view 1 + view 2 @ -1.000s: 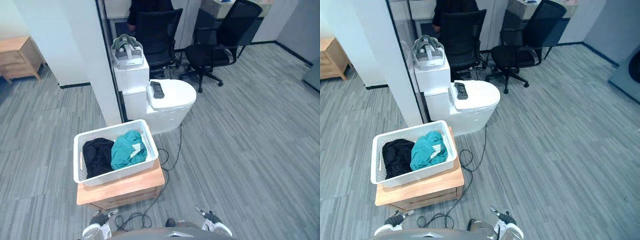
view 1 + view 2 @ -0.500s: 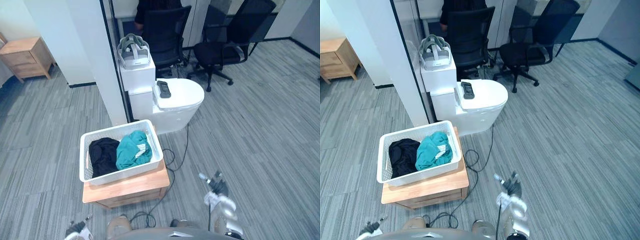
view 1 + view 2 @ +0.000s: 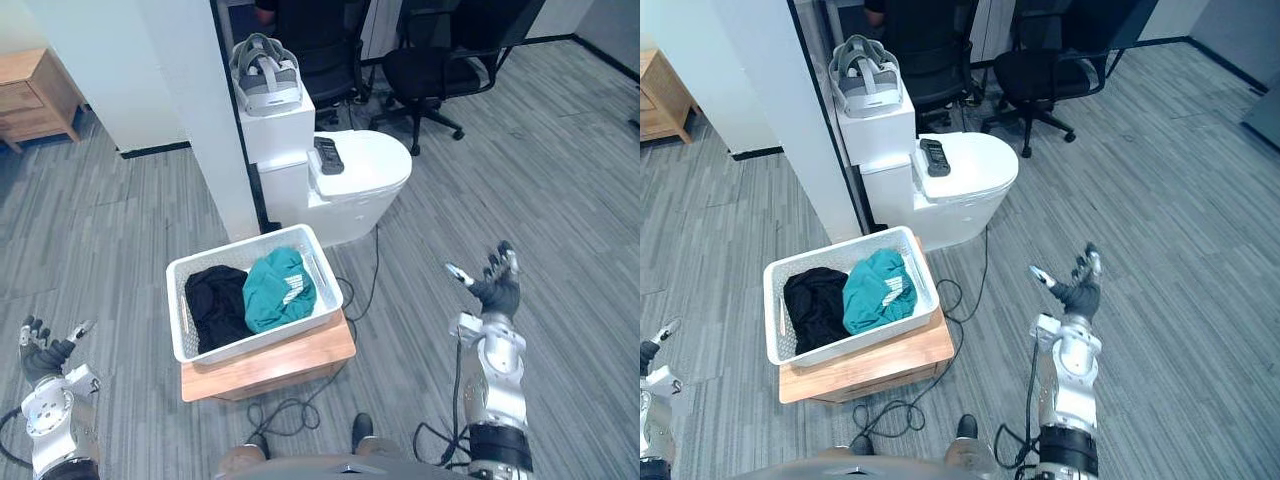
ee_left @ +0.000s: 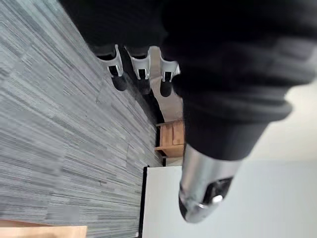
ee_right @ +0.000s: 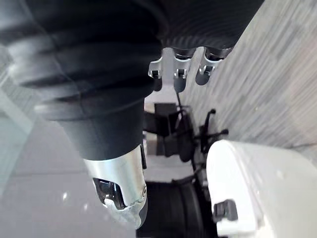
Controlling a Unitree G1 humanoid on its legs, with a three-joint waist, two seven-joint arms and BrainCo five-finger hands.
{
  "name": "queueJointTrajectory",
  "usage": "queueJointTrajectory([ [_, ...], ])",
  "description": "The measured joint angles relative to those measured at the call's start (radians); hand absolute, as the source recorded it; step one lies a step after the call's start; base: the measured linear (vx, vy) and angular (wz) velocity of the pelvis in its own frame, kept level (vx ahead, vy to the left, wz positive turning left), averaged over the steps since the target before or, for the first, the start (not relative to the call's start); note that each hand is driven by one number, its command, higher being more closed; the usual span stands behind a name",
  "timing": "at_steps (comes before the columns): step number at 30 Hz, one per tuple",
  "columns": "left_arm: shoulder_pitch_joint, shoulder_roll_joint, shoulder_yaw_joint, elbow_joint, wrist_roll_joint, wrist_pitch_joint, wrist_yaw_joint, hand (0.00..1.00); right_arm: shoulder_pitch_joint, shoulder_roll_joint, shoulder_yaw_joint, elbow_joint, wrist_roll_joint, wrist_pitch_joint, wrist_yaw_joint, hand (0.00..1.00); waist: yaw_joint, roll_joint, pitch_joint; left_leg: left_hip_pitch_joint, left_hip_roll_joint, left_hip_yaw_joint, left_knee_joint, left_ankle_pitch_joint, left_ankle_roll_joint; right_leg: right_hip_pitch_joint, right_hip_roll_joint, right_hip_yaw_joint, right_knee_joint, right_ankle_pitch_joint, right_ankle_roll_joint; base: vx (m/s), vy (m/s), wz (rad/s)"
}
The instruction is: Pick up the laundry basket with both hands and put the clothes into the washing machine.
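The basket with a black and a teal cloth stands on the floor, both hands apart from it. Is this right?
No: the basket stands on a wooden stand, not the floor; the left eye view shows it. The black cloth and teal cloth lie in it, left hand and right hand apart from it.

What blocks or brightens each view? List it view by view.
Left eye view: even light, no glare on the white mesh plastic laundry basket. Left wrist view: the dark ribbed cover of the open left hand hides much of the grey floor. Right wrist view: the cover of the right hand does likewise; the glossy white toilet shows bright.
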State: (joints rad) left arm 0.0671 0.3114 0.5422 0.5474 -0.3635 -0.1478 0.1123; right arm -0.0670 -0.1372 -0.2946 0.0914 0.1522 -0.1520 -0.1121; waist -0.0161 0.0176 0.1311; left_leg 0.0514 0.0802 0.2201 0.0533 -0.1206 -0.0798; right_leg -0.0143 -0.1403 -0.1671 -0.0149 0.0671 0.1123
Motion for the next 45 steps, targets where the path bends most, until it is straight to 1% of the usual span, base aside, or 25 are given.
queueJointTrajectory([
  [2, -0.013, 0.0, -0.035, 0.045, 0.007, 0.017, -0.019, 0.0, -0.032, -0.032, 0.045, 0.0, 0.018, 0.0, 0.028, 0.0, 0.002, -0.003, 0.0, -0.011, 0.001, 0.0, -0.003, 0.007, -0.004, -0.007, 0.001, 0.003, -0.015, 0.015, -0.004, -0.09, 0.002, -0.04],
  [5, -0.059, 0.007, -0.044, 0.124, 0.022, 0.022, -0.032, 0.0, -0.051, -0.087, 0.087, 0.007, 0.024, 0.004, 0.046, 0.0, 0.003, -0.004, 0.001, -0.034, 0.002, 0.0, -0.005, 0.019, 0.0, -0.024, 0.003, 0.006, -0.032, 0.034, -0.006, -0.09, -0.023, -0.03],
  [7, -0.103, 0.031, -0.047, 0.206, 0.034, 0.032, -0.033, 0.0, -0.081, -0.121, 0.114, 0.028, 0.046, 0.007, 0.048, 0.0, -0.001, -0.005, 0.016, -0.04, 0.003, 0.0, -0.012, 0.03, 0.0, -0.028, 0.006, 0.006, -0.042, 0.046, -0.009, -0.09, -0.036, -0.02],
  [10, -0.18, 0.077, -0.055, 0.304, 0.054, 0.044, -0.033, 0.0, -0.161, -0.174, 0.163, 0.114, 0.08, 0.013, 0.049, 0.0, -0.005, -0.011, 0.033, -0.075, 0.004, 0.0, -0.024, 0.052, 0.0, -0.066, 0.008, 0.01, -0.039, 0.06, -0.015, -0.11, -0.042, -0.02],
  [13, -0.255, 0.126, -0.054, 0.368, 0.055, 0.051, -0.033, 0.0, -0.259, -0.2, 0.201, 0.185, 0.1, 0.026, 0.06, 0.0, -0.004, -0.011, 0.082, -0.103, 0.004, -0.001, -0.023, 0.072, 0.001, -0.099, 0.009, 0.013, -0.037, 0.078, -0.021, -0.1, -0.044, 0.0],
  [15, -0.289, 0.15, -0.054, 0.385, 0.055, 0.055, -0.033, 0.0, -0.305, -0.206, 0.22, 0.227, 0.12, 0.03, 0.069, 0.0, 0.001, -0.011, 0.105, -0.118, 0.006, -0.002, -0.02, 0.078, 0.002, -0.115, 0.01, 0.013, -0.035, 0.083, -0.025, -0.09, -0.034, 0.01],
  [17, -0.353, 0.189, -0.055, 0.412, 0.054, 0.059, -0.032, 0.0, -0.382, -0.232, 0.25, 0.287, 0.132, 0.033, 0.069, 0.0, 0.007, -0.01, 0.142, -0.141, 0.007, -0.005, -0.012, 0.083, 0.0, -0.133, 0.01, 0.011, -0.031, 0.092, -0.027, -0.08, -0.027, 0.04],
  [20, -0.421, 0.24, -0.073, 0.431, 0.054, 0.06, -0.031, 0.0, -0.464, -0.238, 0.255, 0.334, 0.14, 0.041, 0.065, 0.0, 0.007, -0.01, 0.165, -0.178, 0.009, -0.006, 0.0, 0.087, -0.001, -0.168, 0.01, 0.013, -0.024, 0.097, -0.03, -0.06, -0.017, 0.01],
  [23, -0.479, 0.276, -0.082, 0.451, 0.052, 0.061, -0.031, 0.0, -0.514, -0.24, 0.27, 0.386, 0.164, 0.046, 0.059, 0.0, 0.008, -0.009, 0.179, -0.192, 0.011, -0.003, 0.007, 0.088, 0.0, -0.183, 0.011, 0.016, -0.02, 0.099, -0.031, -0.02, -0.011, -0.03],
  [26, -0.529, 0.292, -0.095, 0.456, 0.05, 0.061, -0.032, 0.0, -0.55, -0.242, 0.279, 0.438, 0.166, 0.048, 0.057, 0.0, 0.005, -0.008, 0.196, -0.206, 0.012, 0.0, 0.015, 0.088, 0.0, -0.199, 0.011, 0.018, -0.011, 0.1, -0.033, 0.0, -0.001, -0.01],
  [27, -0.555, 0.301, -0.105, 0.459, 0.031, 0.06, -0.032, 0.0, -0.57, -0.243, 0.279, 0.463, 0.176, 0.052, 0.056, 0.0, 0.005, -0.008, 0.213, -0.207, 0.012, 0.0, 0.018, 0.088, 0.0, -0.199, 0.011, 0.019, -0.011, 0.101, -0.034, 0.0, 0.0, 0.0],
  [32, -0.619, 0.318, -0.112, 0.498, -0.028, 0.061, -0.032, 0.0, -0.668, -0.249, 0.283, 0.542, 0.198, 0.069, 0.056, 0.0, 0.004, -0.001, 0.242, -0.24, 0.017, 0.007, 0.033, 0.088, -0.001, -0.236, 0.016, 0.03, 0.0, 0.106, -0.041, -0.01, -0.008, -0.05],
  [35, -0.639, 0.324, -0.111, 0.527, -0.028, 0.063, -0.033, 0.0, -0.702, -0.25, 0.292, 0.566, 0.199, 0.073, 0.056, 0.0, 0.011, 0.008, 0.253, -0.243, 0.021, 0.017, 0.033, 0.088, -0.001, -0.246, 0.023, 0.041, 0.002, 0.107, -0.043, -0.01, -0.016, -0.11],
  [38, -0.66, 0.337, -0.109, 0.538, -0.028, 0.068, -0.033, 0.0, -0.754, -0.246, 0.313, 0.59, 0.207, 0.072, 0.057, 0.0, 0.008, 0.018, 0.278, -0.253, 0.027, 0.027, 0.033, 0.089, -0.003, -0.265, 0.026, 0.052, 0.009, 0.108, -0.044, 0.0, -0.02, -0.1],
  [41, -0.711, 0.333, -0.109, 0.557, -0.044, 0.07, -0.033, 0.0, -0.775, -0.214, 0.313, 0.64, 0.244, 0.074, 0.057, 0.0, 0.008, 0.019, 0.297, -0.261, 0.033, 0.025, 0.032, 0.094, -0.008, -0.272, 0.032, 0.049, 0.009, 0.108, -0.045, 0.0, 0.0, 0.0],
  [45, -0.745, 0.312, -0.111, 0.566, -0.068, 0.075, -0.032, 0.0, -0.787, -0.183, 0.323, 0.648, 0.254, 0.077, 0.058, 0.0, 0.009, 0.019, 0.302, -0.279, 0.033, 0.025, 0.03, 0.097, -0.011, -0.291, 0.034, 0.048, 0.011, 0.108, -0.046, 0.0, 0.0, 0.0],
])
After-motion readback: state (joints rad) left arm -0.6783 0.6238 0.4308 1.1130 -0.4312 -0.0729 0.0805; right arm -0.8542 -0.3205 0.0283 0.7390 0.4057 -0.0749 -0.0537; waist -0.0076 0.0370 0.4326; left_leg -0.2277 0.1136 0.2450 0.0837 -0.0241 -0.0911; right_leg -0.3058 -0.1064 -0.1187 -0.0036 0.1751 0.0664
